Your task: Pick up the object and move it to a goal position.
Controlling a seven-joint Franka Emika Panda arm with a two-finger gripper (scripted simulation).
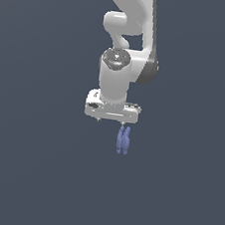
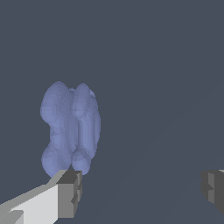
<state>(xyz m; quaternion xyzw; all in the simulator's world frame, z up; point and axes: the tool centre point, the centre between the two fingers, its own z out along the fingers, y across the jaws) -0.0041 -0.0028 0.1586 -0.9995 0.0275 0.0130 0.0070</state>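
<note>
In the exterior view the white arm (image 1: 127,46) runs off the top edge, and the gripper (image 1: 111,120) fingers are hard to make out beneath its body. The object (image 1: 123,139) lies just below, toward the exterior view's right. The wrist view shows the fingers (image 2: 69,193) spread wide, gripping nothing, one cut off at the edge, the object (image 2: 70,129) just beyond one tip.

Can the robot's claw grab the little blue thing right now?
Probably yes. The gripper is open, and nothing sits between it and the blue thing, though that lies nearer one finger than centred.
</note>
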